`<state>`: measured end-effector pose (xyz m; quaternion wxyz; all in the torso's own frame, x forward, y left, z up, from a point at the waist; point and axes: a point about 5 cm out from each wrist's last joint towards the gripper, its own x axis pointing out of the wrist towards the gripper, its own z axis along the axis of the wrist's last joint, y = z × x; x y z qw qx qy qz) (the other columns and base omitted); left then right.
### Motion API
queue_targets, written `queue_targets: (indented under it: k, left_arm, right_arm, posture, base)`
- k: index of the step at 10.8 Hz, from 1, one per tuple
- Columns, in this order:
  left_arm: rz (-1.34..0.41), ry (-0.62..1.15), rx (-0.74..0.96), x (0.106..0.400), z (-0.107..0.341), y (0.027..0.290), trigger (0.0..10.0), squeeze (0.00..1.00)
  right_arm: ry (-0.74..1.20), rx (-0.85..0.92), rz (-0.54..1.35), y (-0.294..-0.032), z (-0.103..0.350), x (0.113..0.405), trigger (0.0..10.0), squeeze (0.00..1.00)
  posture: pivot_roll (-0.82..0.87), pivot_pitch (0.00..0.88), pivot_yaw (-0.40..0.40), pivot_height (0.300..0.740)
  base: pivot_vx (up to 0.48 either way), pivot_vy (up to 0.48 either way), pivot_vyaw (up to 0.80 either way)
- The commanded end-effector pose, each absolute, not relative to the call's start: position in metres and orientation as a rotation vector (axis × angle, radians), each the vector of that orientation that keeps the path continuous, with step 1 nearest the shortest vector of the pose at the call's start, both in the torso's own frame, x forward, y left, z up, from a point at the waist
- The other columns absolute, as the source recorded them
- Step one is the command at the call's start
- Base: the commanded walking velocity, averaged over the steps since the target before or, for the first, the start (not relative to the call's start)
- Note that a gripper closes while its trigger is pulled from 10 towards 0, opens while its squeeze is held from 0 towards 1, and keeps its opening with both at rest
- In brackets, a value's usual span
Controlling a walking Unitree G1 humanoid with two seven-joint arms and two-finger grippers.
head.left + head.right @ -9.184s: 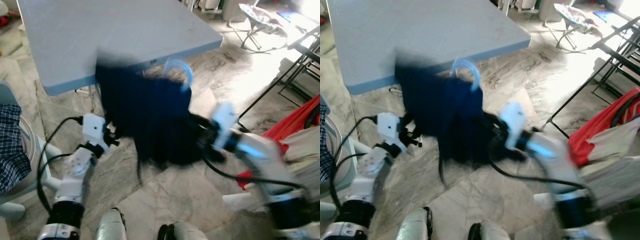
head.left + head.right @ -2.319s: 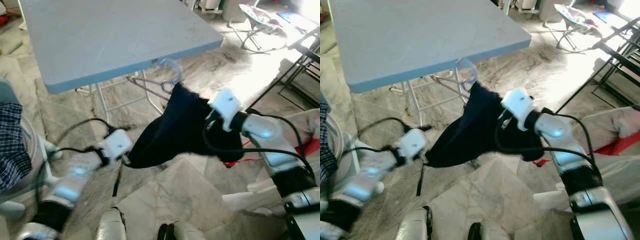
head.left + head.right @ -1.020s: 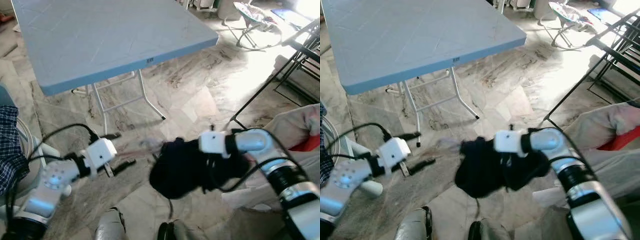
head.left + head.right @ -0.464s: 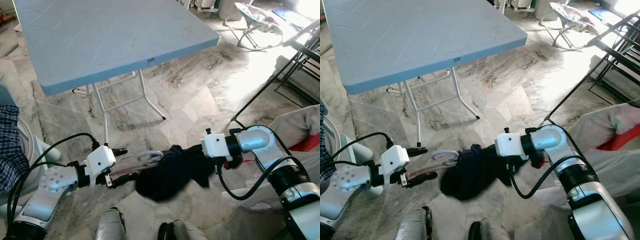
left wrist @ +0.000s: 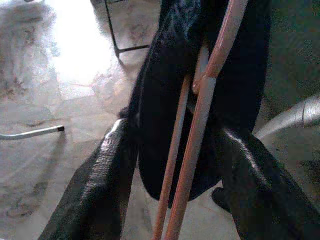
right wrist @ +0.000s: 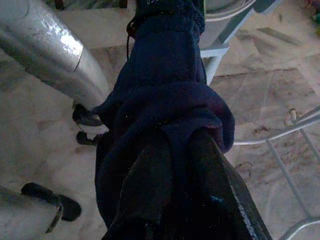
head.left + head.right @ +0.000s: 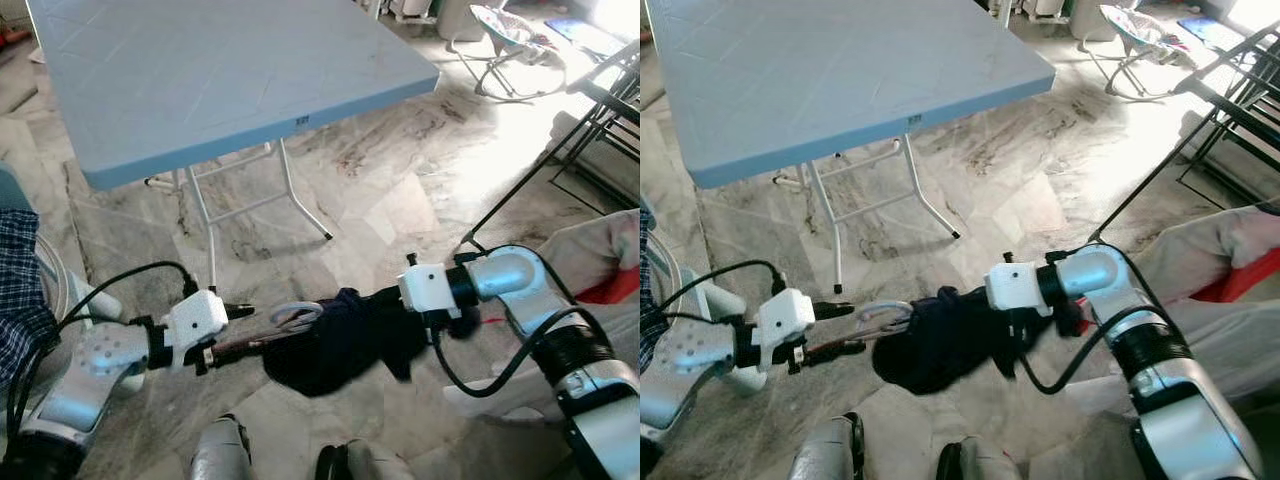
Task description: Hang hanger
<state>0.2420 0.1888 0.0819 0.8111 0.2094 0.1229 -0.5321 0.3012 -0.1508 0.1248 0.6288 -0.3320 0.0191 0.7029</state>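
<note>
A dark navy garment (image 7: 340,340) on a pink wire hanger (image 5: 197,125) hangs low over the marble floor between my two arms. The hanger's pale hook (image 7: 297,315) sticks out of the cloth toward my left gripper (image 7: 243,330). That gripper is open, and its black fingers (image 5: 95,190) stand either side of the hanger's wires with a gap on each side. My right gripper (image 6: 180,150) is shut on a bunch of the navy cloth; its fingertips are buried in the fabric.
A blue-grey folding table (image 7: 200,90) stands ahead on white metal legs (image 7: 300,195). A black drying rack (image 7: 600,110) and beige and red cloth (image 7: 600,250) are at the right. Checked cloth (image 7: 15,290) is at the left edge. My feet (image 7: 220,455) are below.
Over the last second my right gripper carried the garment leftward, bringing the hanger's wires between my left gripper's fingers. Those fingers have drawn a little closer together. Earlier the garment was held up near the table edge.
</note>
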Motion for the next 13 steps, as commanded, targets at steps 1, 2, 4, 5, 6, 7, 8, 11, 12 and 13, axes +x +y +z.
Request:
queue_targets:
  k: [1,2,4,5,6,7,8,11,12,13]
  left_arm:
    - [-1.157,0.276,0.474,0.242,0.078,0.188,0.0,0.0]
    - [-1.159,0.265,0.488,0.243,0.078,0.188,0.0,0.0]
    - [-1.166,0.281,0.501,0.242,0.075,0.189,0.0,0.0]
    - [-1.157,0.289,0.518,0.242,0.073,0.191,0.0,0.0]
    - [-1.149,0.284,0.52,0.243,0.072,0.192,0.0,0.0]
    - [-1.145,0.288,0.524,0.243,0.071,0.193,0.0,0.0]
    - [-1.142,0.291,0.527,0.243,0.07,0.194,0.0,0.0]
    - [-1.135,0.287,0.526,0.244,0.068,0.196,0.0,0.0]
    - [-1.134,0.289,0.526,0.244,0.067,0.196,0.0,0.0]
    - [-1.13,0.29,0.518,0.243,0.066,0.196,0.0,0.0]
  right_arm:
    - [0.001,-0.786,1.602,-0.149,0.137,0.308,10.0,0.0]
    - [-0.013,-0.788,1.586,-0.148,0.14,0.31,10.0,0.0]
    - [-0.057,-0.78,1.533,-0.143,0.15,0.32,10.0,0.0]
    - [-0.063,-0.78,1.536,-0.142,0.152,0.321,10.0,0.0]
    - [-0.065,-0.782,1.54,-0.143,0.152,0.321,10.0,0.0]
    - [-0.066,-0.783,1.543,-0.143,0.153,0.321,10.0,0.0]
    - [-0.068,-0.784,1.546,-0.144,0.154,0.321,10.0,0.0]
    - [-0.068,-0.788,1.551,-0.144,0.154,0.321,10.0,0.0]
    - [-0.07,-0.788,1.553,-0.144,0.154,0.321,10.0,0.0]
    - [-0.072,-0.789,1.554,-0.144,0.155,0.321,10.0,0.0]
  posture:
    - [0.03,0.132,-0.093,0.74]
    - [0.03,0.132,-0.093,0.74]
    - [0.03,0.129,-0.095,0.74]
    - [0.03,0.13,-0.096,0.74]
    - [0.03,0.131,-0.098,0.74]
    - [0.03,0.131,-0.098,0.74]
    - [0.02,0.133,-0.099,0.74]
    - [0.02,0.133,-0.101,0.74]
    - [0.02,0.134,-0.101,0.74]
    - [0.02,0.134,-0.101,0.74]
  base:
    - [0.0,0.0,0.0]
    - [0.0,0.0,0.0]
    - [0.0,0.0,0.0]
    - [0.0,0.0,0.0]
    - [0.0,0.0,0.0]
    - [0.0,0.0,0.0]
    - [0.0,0.0,0.0]
    - [0.0,0.0,0.0]
    - [0.0,0.0,0.0]
    - [0.0,0.0,0.0]
